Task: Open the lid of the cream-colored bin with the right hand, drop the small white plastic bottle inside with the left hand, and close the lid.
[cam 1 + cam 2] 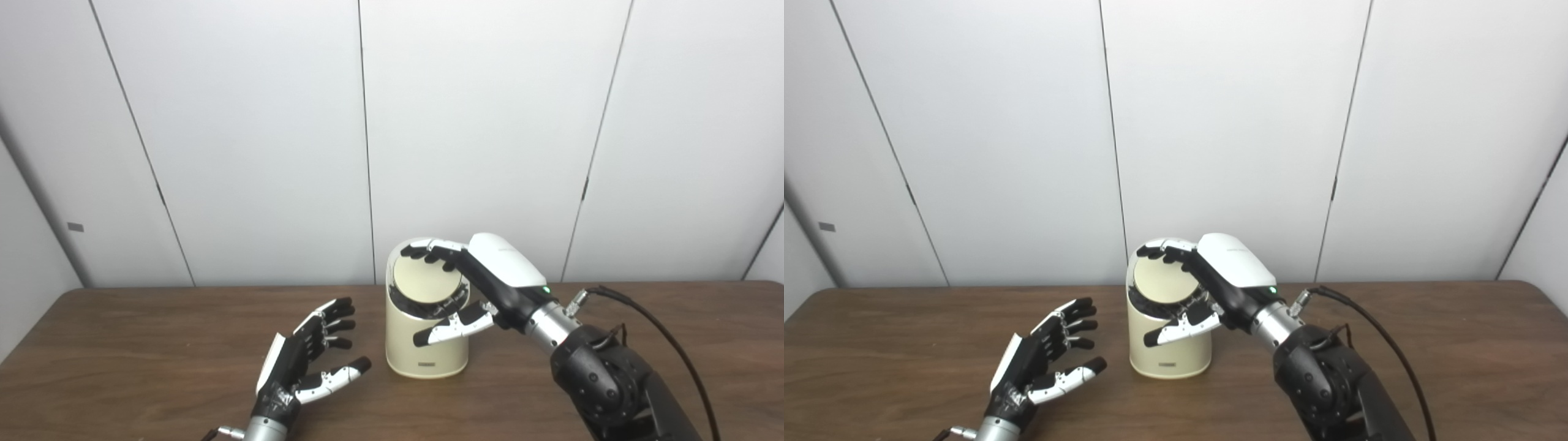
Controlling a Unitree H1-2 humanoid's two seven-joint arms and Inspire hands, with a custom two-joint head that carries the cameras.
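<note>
Left eye view: my right hand (pixel 484 278) arches over the cream-coloured cylindrical plastic bin (pixel 427 334) standing on the brown wooden bench (pixel 153 355), black fingertips (pixel 419 250) hooked on the far edge of its round tilted lid (pixel 424 278), thumb hanging loose in front of the bin wall. The lid looks tipped toward me with a dark gap along its lower rim; whether it is partly raised or merely seated at a slant I cannot tell. My left hand (pixel 306 361) waits beside the bin, palm turned sideways, fingers spread wide and holding nothing. The small white plastic bottle is nowhere in this picture, so I cannot say where it lies.

Right eye view: the same scene from a little to one side. The right hand (pixel 1219 282) grips nothing outright; its fingers only rest curled on the lid (pixel 1160 278), and the black cable (pixel 1372 331) trails from the wrist across the bench. The left hand (pixel 1044 361) stands apart from the bin (pixel 1167 343), empty.

As I judge it, the risks are plain: the bin looks light and is unbraced, so a sideways pull on the lid could tip or slide it; the fingertip hold is shallow and could slip off the rim; and with no bottle in sight, the drop cannot follow.
</note>
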